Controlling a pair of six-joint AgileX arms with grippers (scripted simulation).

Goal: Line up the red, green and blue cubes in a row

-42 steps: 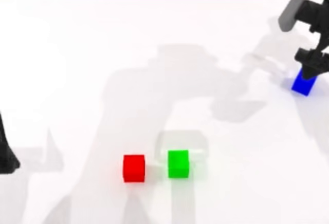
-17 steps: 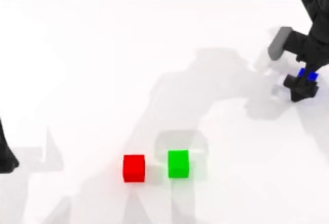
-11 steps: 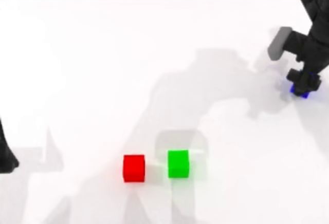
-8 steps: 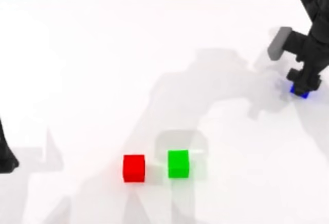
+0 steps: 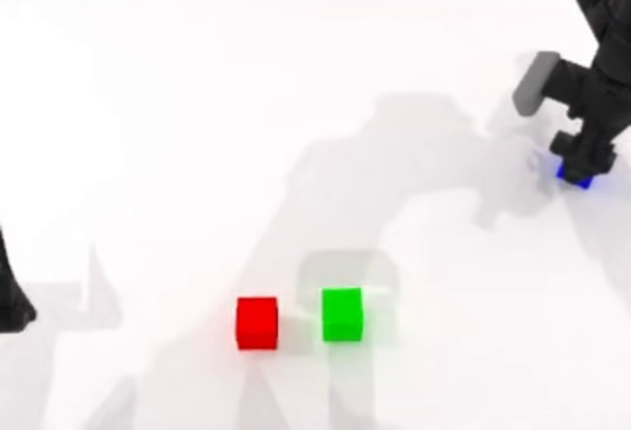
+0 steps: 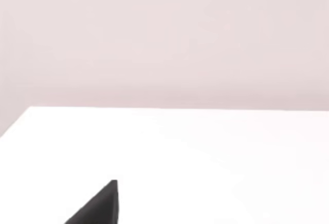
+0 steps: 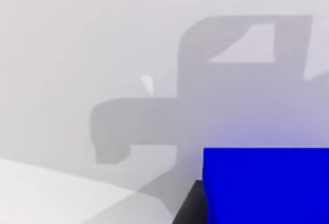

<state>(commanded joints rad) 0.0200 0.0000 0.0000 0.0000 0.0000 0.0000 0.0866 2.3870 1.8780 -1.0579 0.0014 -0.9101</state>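
Observation:
The red cube [image 5: 257,322] and the green cube [image 5: 342,314] sit side by side near the front middle of the table, a small gap between them. The blue cube [image 5: 575,178] lies far off at the table's right side. My right gripper [image 5: 584,159] is down over it, shut on it and hiding most of it from above. In the right wrist view the blue cube [image 7: 267,183] fills the corner, with one dark finger [image 7: 190,208] pressed against its side. My left arm [image 5: 10,297] stays parked at the left edge.
The white table [image 5: 197,105] carries only the arms' grey shadows besides the cubes. Its back edge runs along the top of the top view. The left wrist view shows bare table and a pale wall.
My right gripper came down over the blue cube and drew in on it. In the last half second nothing moved. Red and green cubes kept their places.

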